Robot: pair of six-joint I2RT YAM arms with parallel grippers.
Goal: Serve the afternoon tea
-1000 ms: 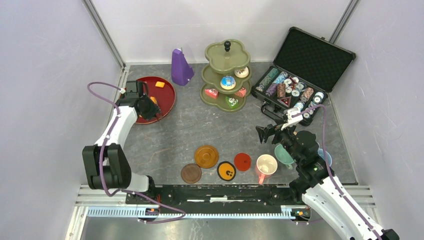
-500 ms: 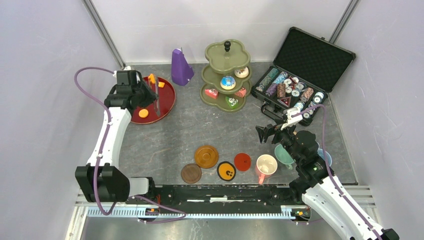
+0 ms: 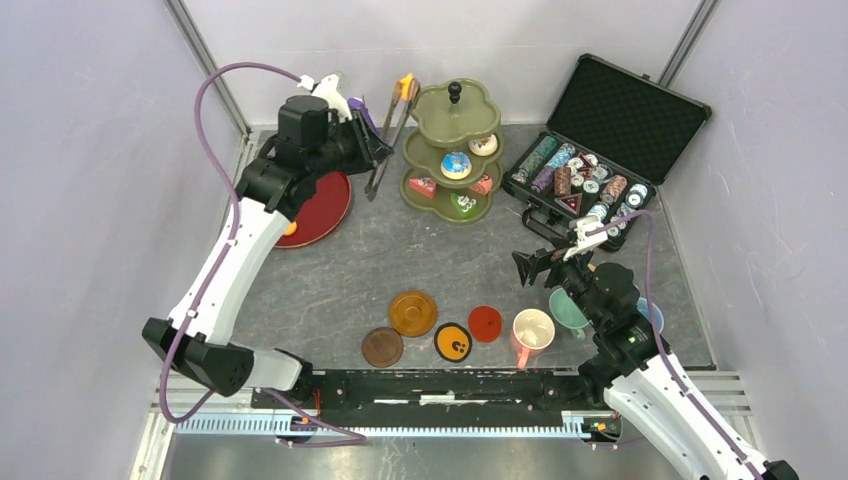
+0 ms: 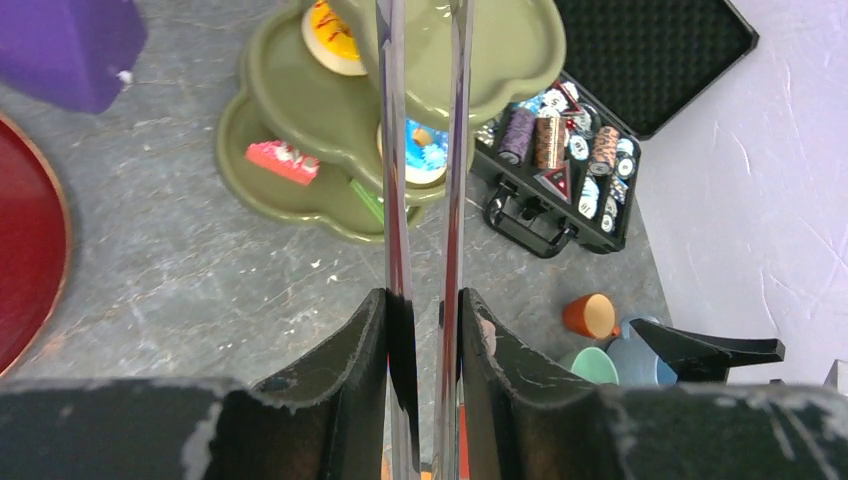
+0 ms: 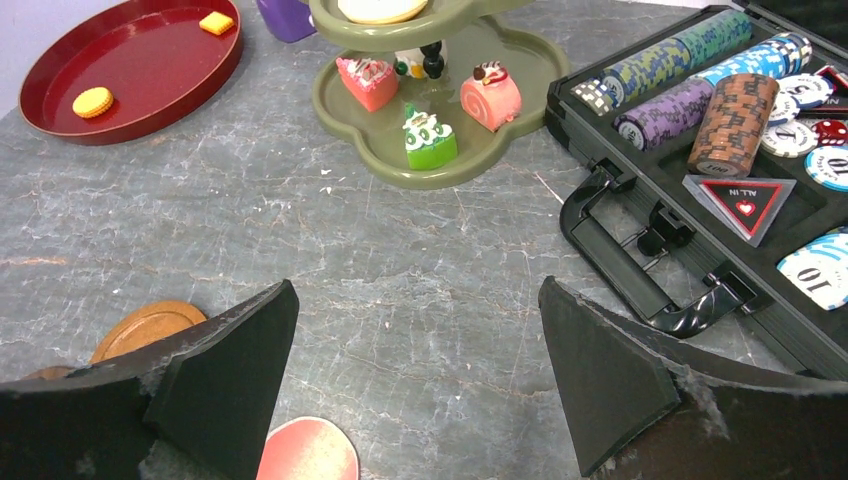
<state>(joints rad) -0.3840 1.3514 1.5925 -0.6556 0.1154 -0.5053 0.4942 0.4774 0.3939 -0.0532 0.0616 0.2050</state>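
Observation:
My left gripper (image 3: 373, 148) (image 4: 422, 295) is shut on metal tongs (image 3: 388, 135) (image 4: 392, 150). The tongs point up beside the top tier of the olive-green stand (image 3: 440, 118) (image 4: 300, 110). An orange bit shows at their far tips (image 3: 405, 87); I cannot tell what it is. Small cakes (image 5: 430, 138) sit on the lower tiers. My right gripper (image 3: 535, 245) (image 5: 415, 300) stands open and holds nothing, above the table near the pink mug (image 3: 532, 328), teal mug (image 3: 567, 308) and blue mug (image 3: 652, 312). The orange mug (image 4: 590, 315) shows in the left wrist view.
A red tray (image 3: 325, 205) (image 5: 150, 70) at the left holds a round biscuit (image 5: 92, 101) and an orange square (image 5: 215, 22). Several coasters (image 3: 413, 312) lie near the front. The open poker case (image 3: 600, 150) stands at the right, the purple pyramid (image 4: 60, 40) behind the tray.
My left arm has lifted off the red tray and swung right and back to the stand, carrying the tongs. The right arm has not moved.

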